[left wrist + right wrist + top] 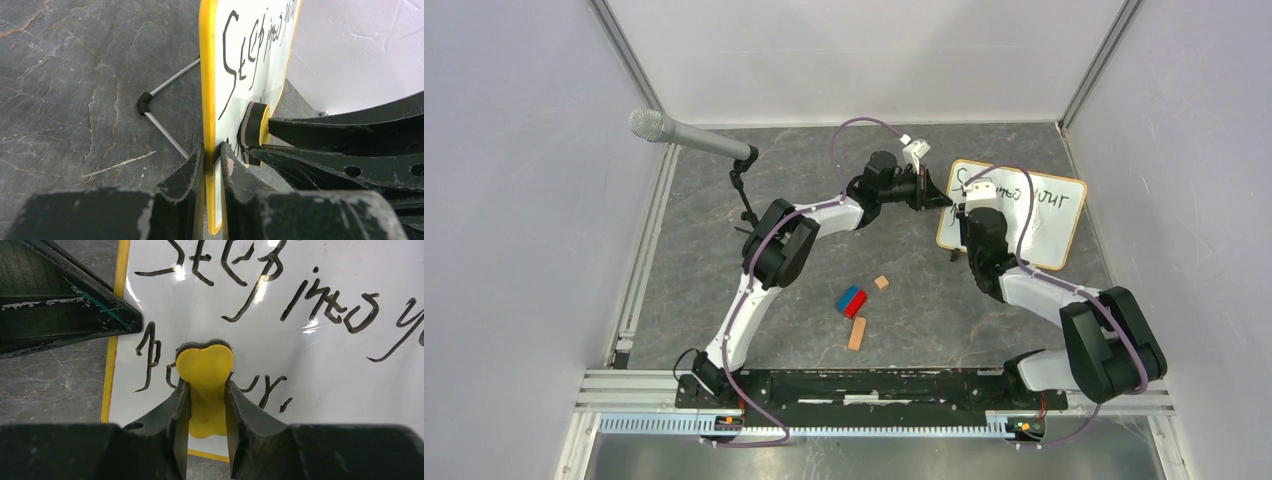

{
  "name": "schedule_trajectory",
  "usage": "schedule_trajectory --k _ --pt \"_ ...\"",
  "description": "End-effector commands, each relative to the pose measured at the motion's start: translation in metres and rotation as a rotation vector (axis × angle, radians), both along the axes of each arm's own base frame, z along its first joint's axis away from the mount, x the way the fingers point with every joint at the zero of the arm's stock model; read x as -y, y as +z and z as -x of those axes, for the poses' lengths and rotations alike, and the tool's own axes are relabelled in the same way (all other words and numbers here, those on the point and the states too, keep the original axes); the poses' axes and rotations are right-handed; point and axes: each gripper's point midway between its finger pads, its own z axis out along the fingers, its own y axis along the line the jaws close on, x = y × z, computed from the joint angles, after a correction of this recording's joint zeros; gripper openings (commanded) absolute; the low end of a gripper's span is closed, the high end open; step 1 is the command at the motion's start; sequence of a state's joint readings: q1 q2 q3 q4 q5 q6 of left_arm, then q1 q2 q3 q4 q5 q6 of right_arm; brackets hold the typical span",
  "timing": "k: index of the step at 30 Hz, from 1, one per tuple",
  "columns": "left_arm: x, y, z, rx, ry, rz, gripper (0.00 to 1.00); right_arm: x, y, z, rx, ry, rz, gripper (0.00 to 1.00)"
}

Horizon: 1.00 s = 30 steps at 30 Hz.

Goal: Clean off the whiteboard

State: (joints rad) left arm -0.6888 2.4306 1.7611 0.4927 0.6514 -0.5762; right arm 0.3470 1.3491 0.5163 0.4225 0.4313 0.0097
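Where the whiteboard point(1054, 225) sits at the far right of the tabletop point(804, 290) (dark handwriting covers its face), the left claw point(212, 152) is clamped on its yellow side edge, and the right claw point(206, 390) grips a yellow eraser point(205, 362) pressed against the writing.

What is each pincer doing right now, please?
Left pincer: shut on the board's edge.
Right pincer: shut on the eraser, held against the board.
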Motion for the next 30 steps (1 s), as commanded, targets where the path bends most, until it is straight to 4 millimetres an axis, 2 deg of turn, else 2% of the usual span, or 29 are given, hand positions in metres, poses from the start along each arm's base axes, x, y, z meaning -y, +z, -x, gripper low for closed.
schedule_trajectory --k 1,8,11,13,17,26,28,30 --pt "-0.004 0.008 -0.009 0.071 0.031 -0.008 0.02 0.018 0.014 -0.008 0.069 -0.119 -0.021 0.1" --pt "-0.009 0.007 -0.012 0.07 0.048 -0.019 0.02 0.085 -0.002 0.024 0.066 -0.335 -0.045 0.09" --pt "-0.01 0.007 -0.013 0.07 0.049 -0.019 0.02 0.098 -0.001 0.031 0.075 -0.374 -0.046 0.09" --pt "-0.01 0.008 -0.013 0.071 0.048 -0.02 0.02 0.099 0.001 0.031 0.078 -0.374 -0.042 0.09" --pt "-0.009 0.008 -0.011 0.077 0.044 -0.026 0.02 0.078 0.002 0.017 0.071 -0.249 -0.05 0.09" --pt "-0.007 0.011 -0.009 0.08 0.035 -0.024 0.02 -0.016 0.002 -0.01 0.046 0.08 0.013 0.09" --pt "-0.008 0.01 -0.009 0.08 0.035 -0.026 0.02 -0.02 0.002 -0.013 0.051 0.087 -0.005 0.08" --pt "-0.008 0.009 -0.009 0.077 0.035 -0.026 0.02 -0.01 0.002 -0.011 0.056 0.031 0.005 0.08"
